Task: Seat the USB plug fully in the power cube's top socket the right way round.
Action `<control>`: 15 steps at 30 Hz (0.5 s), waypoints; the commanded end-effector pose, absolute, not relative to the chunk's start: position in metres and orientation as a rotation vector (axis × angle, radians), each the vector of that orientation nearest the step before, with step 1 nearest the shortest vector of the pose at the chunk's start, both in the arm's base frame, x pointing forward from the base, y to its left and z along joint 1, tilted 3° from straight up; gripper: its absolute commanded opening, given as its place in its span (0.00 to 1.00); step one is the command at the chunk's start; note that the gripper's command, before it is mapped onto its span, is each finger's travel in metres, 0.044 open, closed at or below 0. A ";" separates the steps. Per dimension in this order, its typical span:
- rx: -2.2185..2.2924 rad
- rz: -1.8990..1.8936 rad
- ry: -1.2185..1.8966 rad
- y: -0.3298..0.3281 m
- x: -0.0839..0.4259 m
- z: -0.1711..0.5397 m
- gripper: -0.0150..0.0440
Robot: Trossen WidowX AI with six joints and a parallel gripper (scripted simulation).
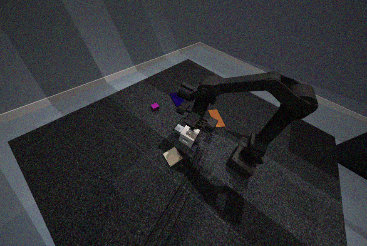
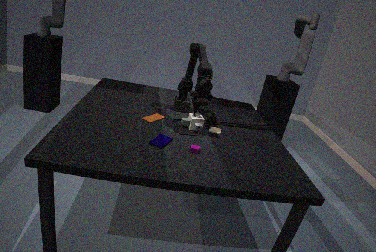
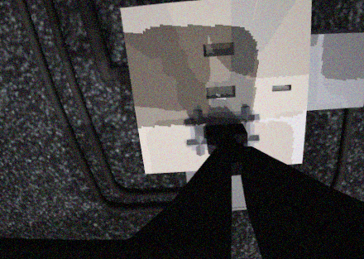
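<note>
White power cube sat under gripper; jaws pinched dark USB plug at top socket, prob. to pull & reorient.

No text, label, brand, number or sign can be read in any of the views. The power cube shows only plain pale faces with dark slot openings, and the flat orange pad, blue pad, cream pad and small magenta block on the table are unmarked patches of colour. The arm's dark housings carry no lettering that can be made out in the dim, grainy light.
</note>
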State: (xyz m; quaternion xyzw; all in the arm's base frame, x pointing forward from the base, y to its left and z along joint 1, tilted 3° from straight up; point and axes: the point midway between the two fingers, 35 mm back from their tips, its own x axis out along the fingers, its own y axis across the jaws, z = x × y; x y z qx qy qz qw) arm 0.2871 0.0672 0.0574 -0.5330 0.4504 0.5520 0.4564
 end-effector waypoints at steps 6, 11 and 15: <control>-1.313 1.364 1.112 0.067 0.287 0.055 0.25; -1.313 1.364 1.112 0.067 0.287 0.055 0.25; -1.314 1.361 1.110 0.067 0.287 0.057 0.39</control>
